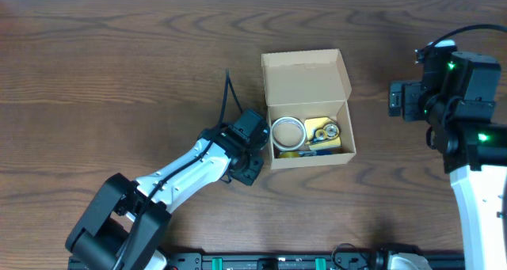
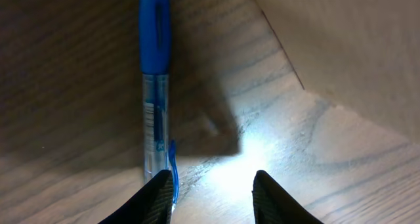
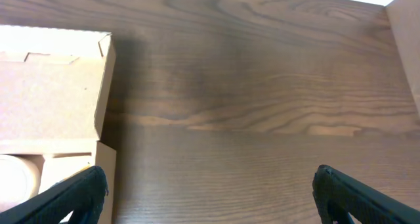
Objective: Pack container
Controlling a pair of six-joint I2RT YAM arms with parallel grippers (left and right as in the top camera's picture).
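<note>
Blue pen (image 2: 155, 86) sits off-centre from the open left jaws.
Overhead: box (image 1: 305, 76) at centre, left gripper (image 1: 252, 150) at its 9 o'clock, right gripper (image 1: 396, 100) farther. Left wrist: pen runs 12 to 6, at 11 o'clock. Right wrist: jaws open, box at 9 o'clock.

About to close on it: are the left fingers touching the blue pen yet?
Cannot tell. Left wrist view: the blue pen ends behind one of the left fingers, no gap or contact visible; overhead, the arm hides it.

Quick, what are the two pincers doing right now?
Left pincer: open, empty, beside a pen.
Right pincer: open, empty.
</note>
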